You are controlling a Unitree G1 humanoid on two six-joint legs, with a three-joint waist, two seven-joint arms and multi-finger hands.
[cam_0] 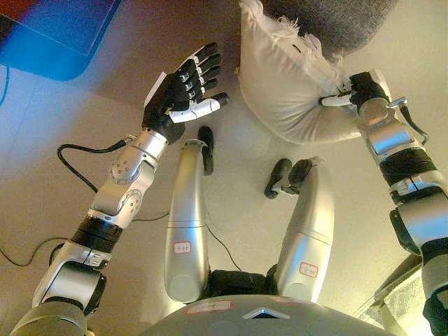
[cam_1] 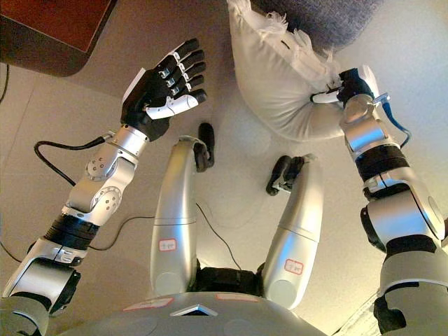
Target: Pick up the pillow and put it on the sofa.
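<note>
A white pillow (cam_0: 283, 77) with a frilled edge hangs above the floor, its top near a grey sofa (cam_0: 336, 21) at the upper edge of the view. My right hand (cam_0: 358, 91) is shut on the pillow's right side, fingers pinching the cloth. Left of the pillow, my left hand (cam_0: 185, 87) is raised with straight fingers and its palm turned toward the pillow, a short gap away and holding nothing.
A dark low table (cam_1: 49, 35) stands at the upper left. Pale floor (cam_0: 42, 161) spreads below both arms. A pale cloth-like thing (cam_0: 402, 301) shows at the lower right corner.
</note>
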